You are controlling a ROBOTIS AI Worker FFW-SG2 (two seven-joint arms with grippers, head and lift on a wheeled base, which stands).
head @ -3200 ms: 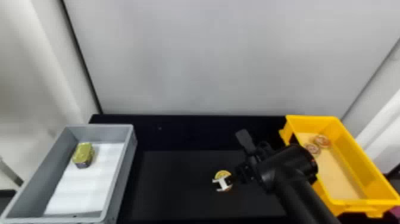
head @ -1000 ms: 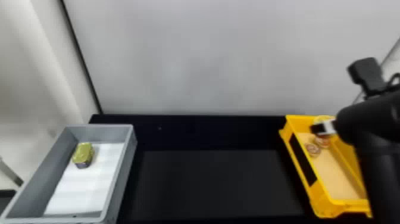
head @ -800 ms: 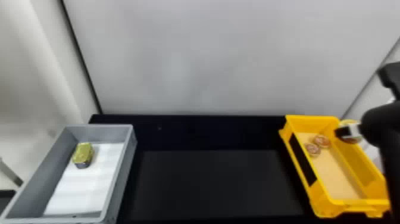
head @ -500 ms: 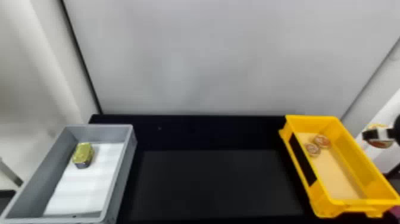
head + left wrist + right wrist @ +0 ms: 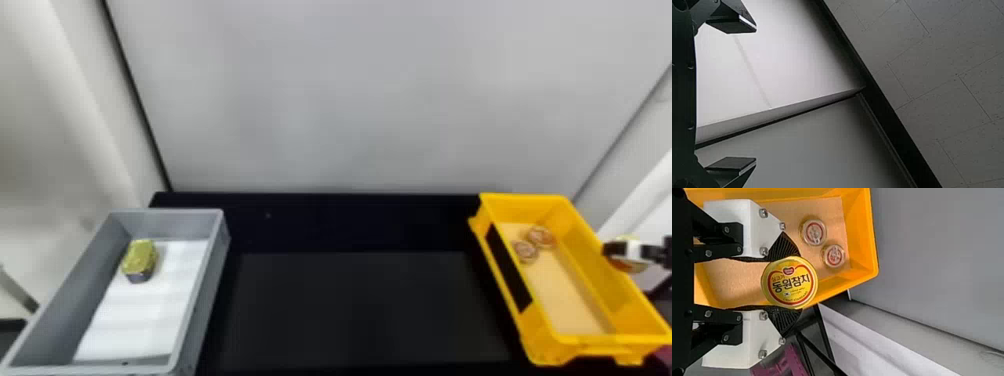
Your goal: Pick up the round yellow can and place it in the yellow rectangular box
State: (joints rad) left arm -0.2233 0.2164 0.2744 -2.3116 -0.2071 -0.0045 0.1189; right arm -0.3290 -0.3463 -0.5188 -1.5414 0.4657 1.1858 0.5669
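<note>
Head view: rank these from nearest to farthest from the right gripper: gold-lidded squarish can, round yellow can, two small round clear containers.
1. Round yellow can, in the right gripper.
2. Two small round clear containers, inside the yellow box; too close to call between them.
3. Gold-lidded squarish can, far left, in the grey box.

The round yellow can (image 5: 770, 290), near the right rim of the yellow rectangular box (image 5: 595, 272), bears bold Korean lettering (image 5: 790, 283); two containers (image 5: 807, 241) inside carry illegible red labels (image 5: 814, 232).
</note>
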